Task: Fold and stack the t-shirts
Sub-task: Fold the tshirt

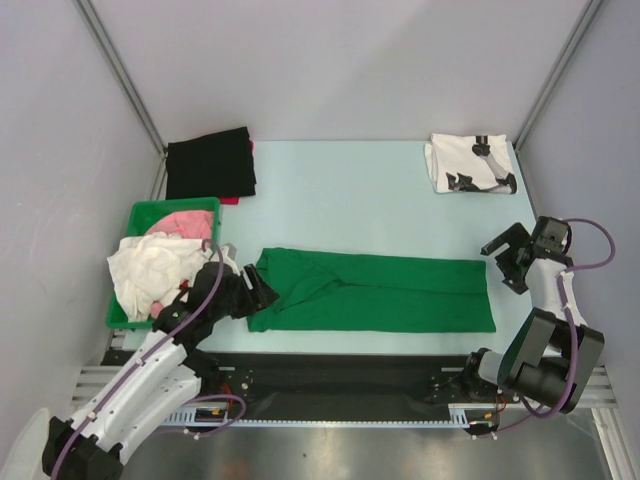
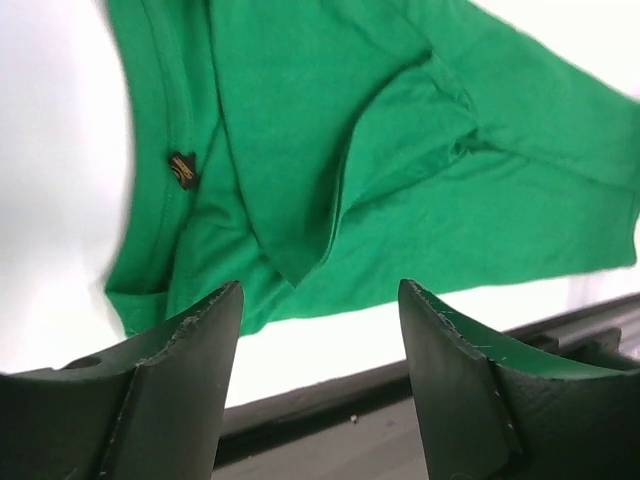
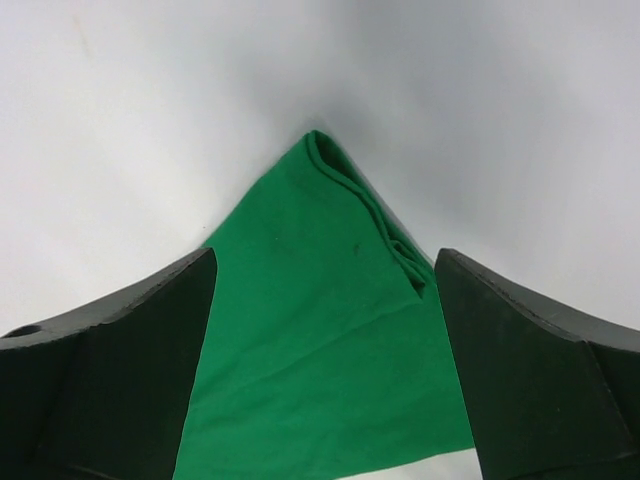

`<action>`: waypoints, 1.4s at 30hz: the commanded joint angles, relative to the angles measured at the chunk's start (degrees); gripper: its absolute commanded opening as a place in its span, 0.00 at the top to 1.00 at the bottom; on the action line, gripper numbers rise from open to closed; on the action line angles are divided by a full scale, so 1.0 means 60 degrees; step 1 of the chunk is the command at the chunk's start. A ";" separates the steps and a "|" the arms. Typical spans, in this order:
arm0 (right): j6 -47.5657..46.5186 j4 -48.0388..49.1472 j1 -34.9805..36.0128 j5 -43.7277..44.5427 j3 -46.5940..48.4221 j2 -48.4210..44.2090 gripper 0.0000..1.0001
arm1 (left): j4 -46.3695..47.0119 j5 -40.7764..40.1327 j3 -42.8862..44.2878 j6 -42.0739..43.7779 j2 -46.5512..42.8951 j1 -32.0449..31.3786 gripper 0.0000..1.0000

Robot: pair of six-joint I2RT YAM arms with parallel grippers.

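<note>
Green t-shirt point(image 1: 390, 292) lies flat (apparently folded lengthwise).

Pale blue flat tabletop point(image 1: 370, 190), rectangular, evenly lit. Plain pale grey back wall point(image 1: 340, 60), with a matching left side wall point(image 1: 50, 150) and right side wall point(image 1: 600, 150). Slanted grey metal strut, left corner point(image 1: 118, 70); twin strut, right corner point(image 1: 560, 70). Black base strip point(image 1: 340, 372) along the near edge. Brushed grey metal surface point(image 1: 340, 455) below. Light soft and diffuse, shadows faint.

- Pale blue table point(image 1: 350, 190).
- Green t-shirt point(image 1: 390, 292), folded into a long band, lies across the middle toward 6 o'clock.
- White t-shirt point(image 1: 470, 163) with black print, folded, at 1 o'clock.
- Folded black cloth point(image 1: 209, 165) at 11 o'clock.
- Green bin point(image 1: 150, 210) holding cloths at 9 o'clock.
</note>
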 commanded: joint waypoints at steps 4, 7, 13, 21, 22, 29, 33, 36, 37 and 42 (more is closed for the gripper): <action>0.0140 0.0001 0.0221 -0.0765 -0.0008 -0.0418 0.04 | 0.0370 -0.1730 0.0629 -0.0031 0.1110 0.0101 0.31; 0.0213 -0.0072 0.0615 -0.1057 -0.0080 -0.0696 0.04 | 0.1174 -0.1673 0.1084 0.0481 0.1961 0.0758 0.35; 0.0593 0.0015 0.1655 -0.1176 -0.0563 -0.1867 0.04 | 0.2859 -0.1365 0.2152 0.1580 0.4904 0.1610 0.39; 0.0199 0.0147 0.1701 -0.1381 -0.0814 -0.2118 0.04 | 0.4003 -0.1071 0.3297 0.2328 0.7704 0.1714 0.43; 0.0155 0.0147 0.1643 -0.1425 -0.0799 -0.2002 0.04 | 0.4018 -0.1100 0.3428 0.2299 0.8055 0.1729 0.45; -0.0196 0.0352 0.1101 -0.1938 -0.1062 -0.1883 0.04 | 0.4355 -0.0999 0.3810 0.2255 0.9228 0.1729 0.61; -0.0445 0.0484 0.0764 -0.2274 -0.1179 -0.1854 0.04 | 0.4588 -0.0882 0.3986 0.2226 0.9639 0.1729 0.83; -0.0490 0.0557 0.0456 -0.2610 -0.1238 -0.1825 0.04 | 0.4560 -0.1070 0.4220 0.2196 0.9946 0.1729 1.00; -0.0490 0.0557 0.0383 -0.2670 -0.1224 -0.1839 0.04 | 0.4546 -0.1115 0.4496 0.2225 1.0035 0.1729 1.00; -0.0461 0.0718 0.0368 -0.2831 -0.1209 -0.1942 0.04 | 0.3465 -0.1379 0.6794 0.2430 1.1263 0.1816 1.00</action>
